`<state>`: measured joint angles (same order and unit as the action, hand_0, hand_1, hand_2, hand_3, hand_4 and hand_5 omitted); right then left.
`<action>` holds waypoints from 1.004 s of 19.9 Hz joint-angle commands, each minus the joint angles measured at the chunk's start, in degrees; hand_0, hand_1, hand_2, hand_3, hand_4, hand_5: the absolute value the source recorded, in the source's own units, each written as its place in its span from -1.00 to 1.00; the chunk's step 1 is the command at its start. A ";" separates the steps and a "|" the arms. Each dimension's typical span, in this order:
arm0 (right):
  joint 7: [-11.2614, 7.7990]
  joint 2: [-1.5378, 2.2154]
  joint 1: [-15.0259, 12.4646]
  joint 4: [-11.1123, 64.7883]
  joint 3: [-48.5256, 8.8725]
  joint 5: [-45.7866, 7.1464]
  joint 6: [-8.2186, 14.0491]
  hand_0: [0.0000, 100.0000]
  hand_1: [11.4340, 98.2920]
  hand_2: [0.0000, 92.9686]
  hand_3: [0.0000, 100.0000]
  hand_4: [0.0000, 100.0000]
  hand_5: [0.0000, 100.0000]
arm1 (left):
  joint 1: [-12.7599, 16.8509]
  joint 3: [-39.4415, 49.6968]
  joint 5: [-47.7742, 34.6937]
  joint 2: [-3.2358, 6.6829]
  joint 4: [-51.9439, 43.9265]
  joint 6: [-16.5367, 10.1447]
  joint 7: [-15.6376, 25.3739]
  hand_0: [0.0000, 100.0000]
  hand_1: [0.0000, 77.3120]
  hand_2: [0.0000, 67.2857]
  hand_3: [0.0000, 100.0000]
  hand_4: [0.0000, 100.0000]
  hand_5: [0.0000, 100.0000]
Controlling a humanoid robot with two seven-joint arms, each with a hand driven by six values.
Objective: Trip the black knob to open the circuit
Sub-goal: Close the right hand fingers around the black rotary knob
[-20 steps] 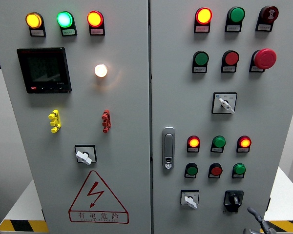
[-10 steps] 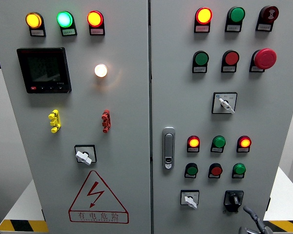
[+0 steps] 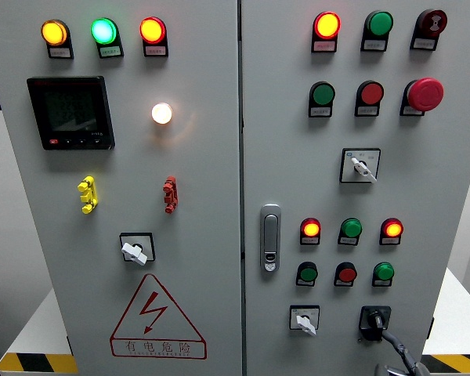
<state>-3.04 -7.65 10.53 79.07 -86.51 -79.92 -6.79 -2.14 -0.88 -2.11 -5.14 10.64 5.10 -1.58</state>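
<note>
Black rotary knob (image 3: 374, 319) on its square black plate sits at the bottom right of the grey metal cabinet's right door (image 3: 290, 117), bottom row, just right of the white-handled selector switch (image 3: 304, 320). Your right hand (image 3: 397, 356) comes in from the lower right edge, only part of it in frame. One dark finger (image 3: 393, 341) reaches up and left, and its tip looks to be at the knob's lower right edge, touching or just shy of it; can't tell which. The finger is extended, not curled, and nothing is grasped. The rest of the hand is cut off by the frame, so you can't read the other fingers.

Key relation: the knob lies up and left of the hand, right at the fingertip. The knob's pointer bar looks roughly upright, maybe tilted a little; too dark to be sure. My read is that the next move needs fingers on either side of that bar to twist it, and one fingertip at the rim likely slips.

The right hand is the only one near. The left hand is out of view. Some red round indicator lamps (image 3: 348, 229) above are lit, so the circuit reads as not yet tripped.
</note>
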 commanded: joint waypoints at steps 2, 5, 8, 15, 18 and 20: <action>-0.04 0.00 0.19 0.12 0.46 0.03 0.37 0.80 0.71 -1.00 1.00 1.00 1.00 | -0.06 0.00 0.00 0.05 0.00 0.00 0.00 -1.00 -1.00 -0.42 -0.48 -0.80 -0.83; -0.04 0.00 0.19 0.21 1.34 0.03 0.46 0.80 0.71 -1.00 1.00 1.00 1.00 | 0.03 0.00 0.00 0.05 0.00 0.00 0.00 -1.00 -1.00 -0.42 -0.48 -0.80 -0.83; 0.05 0.00 0.19 0.29 1.43 0.03 0.46 0.81 0.71 -1.00 1.00 1.00 1.00 | 0.03 0.00 0.00 0.05 0.00 0.00 0.00 -1.00 -1.00 -0.42 -0.48 -0.80 -0.83; 0.75 0.00 0.19 0.56 2.04 0.03 0.46 0.85 0.70 -1.00 1.00 1.00 1.00 | 0.03 0.00 0.00 0.05 0.00 0.00 0.00 -1.00 -1.00 -0.42 -0.48 -0.80 -0.83; 0.75 0.00 0.19 0.56 2.57 0.03 0.46 0.86 0.70 -1.00 1.00 1.00 1.00 | -0.06 0.00 0.00 0.05 0.00 0.00 0.00 -1.00 -1.00 -0.42 -0.48 -0.80 -0.83; 0.84 0.00 0.19 0.82 2.66 0.03 0.46 0.87 0.70 -1.00 1.00 1.00 1.00 | 0.03 0.00 0.00 0.05 0.00 0.00 0.00 -1.00 -1.00 -0.42 -0.48 -0.80 -0.83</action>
<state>-2.27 -7.64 10.74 79.70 -83.96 -79.89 -6.32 -2.15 -0.88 -2.11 -5.11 10.63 5.10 -1.58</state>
